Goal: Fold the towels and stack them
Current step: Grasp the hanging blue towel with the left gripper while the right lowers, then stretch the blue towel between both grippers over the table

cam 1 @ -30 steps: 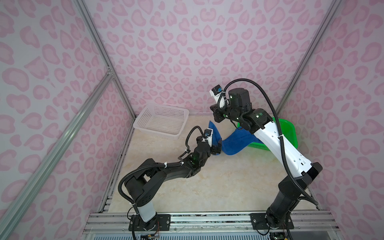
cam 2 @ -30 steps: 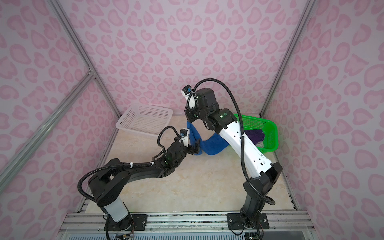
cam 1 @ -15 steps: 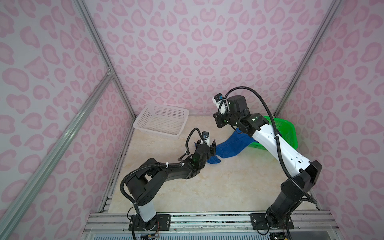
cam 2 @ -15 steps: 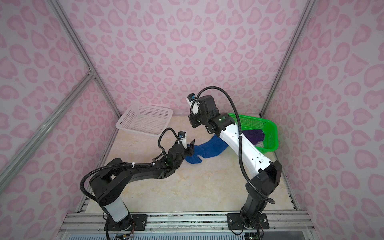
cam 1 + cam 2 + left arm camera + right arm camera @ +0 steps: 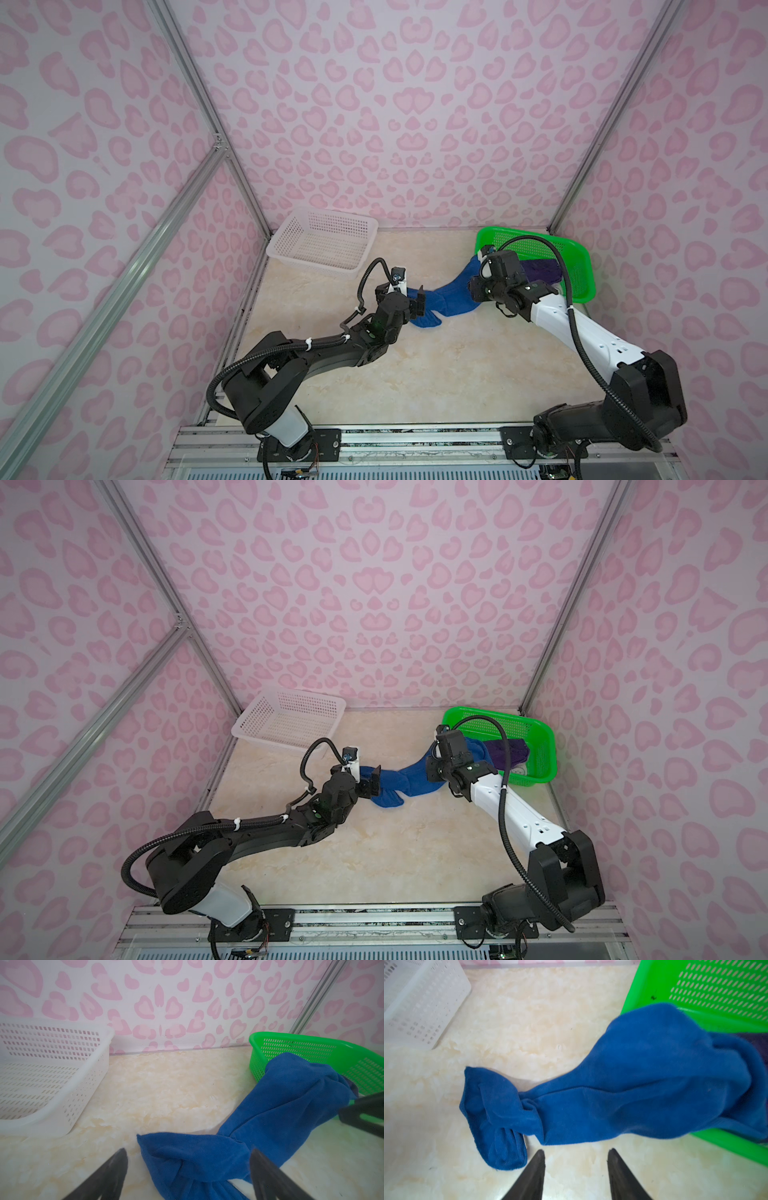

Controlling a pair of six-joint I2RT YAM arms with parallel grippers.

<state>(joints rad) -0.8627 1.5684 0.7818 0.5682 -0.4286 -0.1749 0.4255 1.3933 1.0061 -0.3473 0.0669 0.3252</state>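
Blue terry cloth is seen loosely crumpled in a broad band across the pale table [image 5: 415,365]. One end of the blue towel [image 5: 444,297] is draped over the rim of the green basket [image 5: 536,245], and the bunched other end is laid on the table, some way from the white basket [image 5: 320,245]. A purple towel [image 5: 538,269] is kept inside the green basket, touching the blue one. The left gripper [image 5: 188,1152] is spread wide around the bunched end, with nothing clamped. The right gripper [image 5: 576,1151] is held partly open close beside the towel, with nothing gripped.
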